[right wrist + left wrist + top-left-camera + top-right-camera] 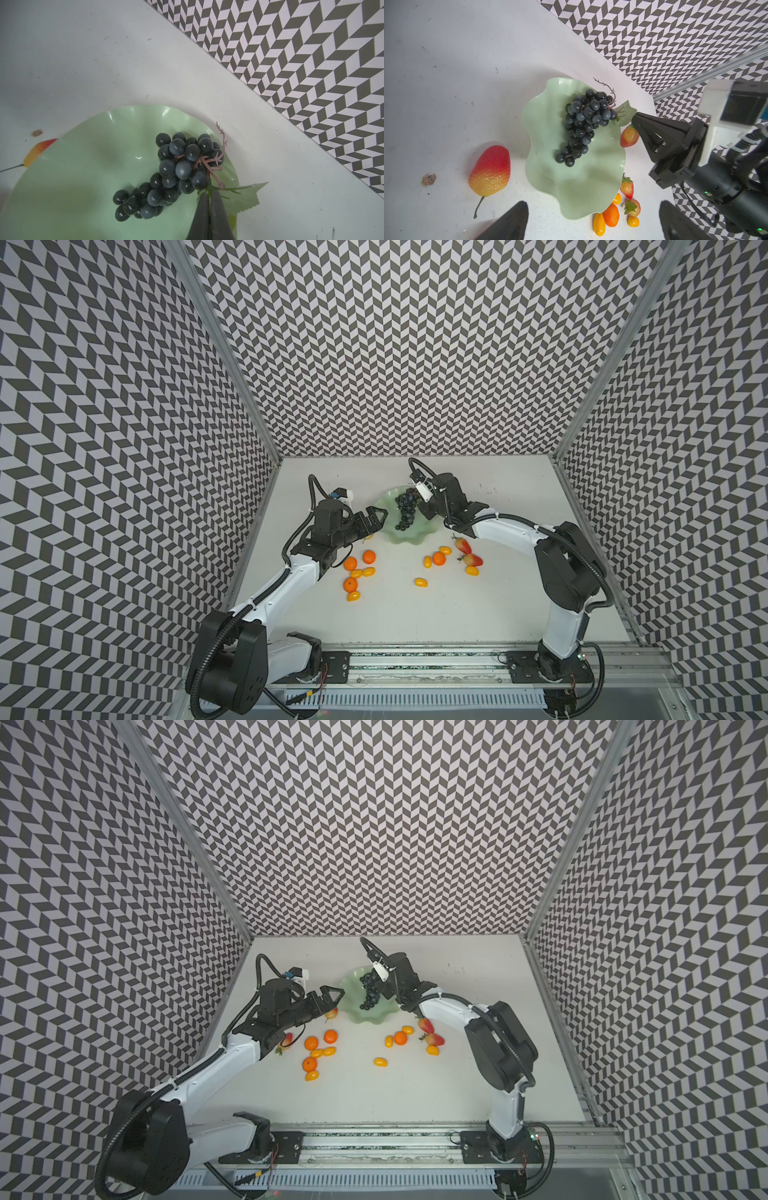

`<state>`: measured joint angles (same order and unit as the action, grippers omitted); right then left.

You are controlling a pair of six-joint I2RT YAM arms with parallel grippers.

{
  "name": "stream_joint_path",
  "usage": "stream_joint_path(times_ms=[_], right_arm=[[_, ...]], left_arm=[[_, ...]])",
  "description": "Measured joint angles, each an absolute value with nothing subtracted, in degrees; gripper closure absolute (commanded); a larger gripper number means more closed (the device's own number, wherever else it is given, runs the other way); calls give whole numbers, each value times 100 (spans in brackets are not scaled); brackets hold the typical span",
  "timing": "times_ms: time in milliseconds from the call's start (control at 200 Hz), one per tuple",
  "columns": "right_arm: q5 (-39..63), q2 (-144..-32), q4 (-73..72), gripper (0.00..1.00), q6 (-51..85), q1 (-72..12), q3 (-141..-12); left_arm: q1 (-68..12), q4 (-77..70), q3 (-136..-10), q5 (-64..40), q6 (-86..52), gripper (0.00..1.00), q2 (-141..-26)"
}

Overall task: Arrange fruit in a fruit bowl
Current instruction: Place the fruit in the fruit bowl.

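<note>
Bowl: a pale mint-green glossy fruit bowl with a wavy rim [411,536] stands toward the far side of the white bench [415,614].
Grapes: a dark blue-black plastic grape bunch with a green leaf [176,172] rests inside the fruit bowl, with the leaf reaching out over the rim.
Right grasp: the right jaws are pressed together on the leaf's stalk at the rim.
Left grasp: the left jaws are spread wide and hold nothing, just beside the opposite rim.
Pear: a red-yellow toy pear [491,170] lies on the bench just beside the fruit bowl, close to the left jaws.
Citrus: round orange tangerines [369,557] and oval yellow-orange kumquats [356,573] are scattered on the bench nearer the robot.
Berries: red toy strawberries [464,546] lie on the bench.
</note>
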<state>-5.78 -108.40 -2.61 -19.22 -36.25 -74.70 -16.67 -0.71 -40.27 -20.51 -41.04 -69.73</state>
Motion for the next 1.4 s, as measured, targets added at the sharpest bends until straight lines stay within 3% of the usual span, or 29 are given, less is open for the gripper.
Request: stream_joint_path(times_ms=[376,601,961,1172,1397], right_arm=[[-582,-11351,-259,100,-2340,-3708,-7592],[-478,-11594,-235,92,-2438,-3782,-7710],[-14,-11743,-64,62,-2377,-3850,-7835],[504,-11690,-45,49,-2082,-3850,-7887],[797,-10748,-180,55,-1243,-3817,-7094]], left_arm=[[-1667,-86,-3787,-2217,-4106,0,-6971],[-1667,-84,-3706,-2231,-4106,0,-6851],[-1667,-67,-3616,-2224,-4104,0,-6713],[-1667,69,-3607,-2213,-4064,0,-6453],[-2043,191,-3577,-1981,-3857,0,-6145]])
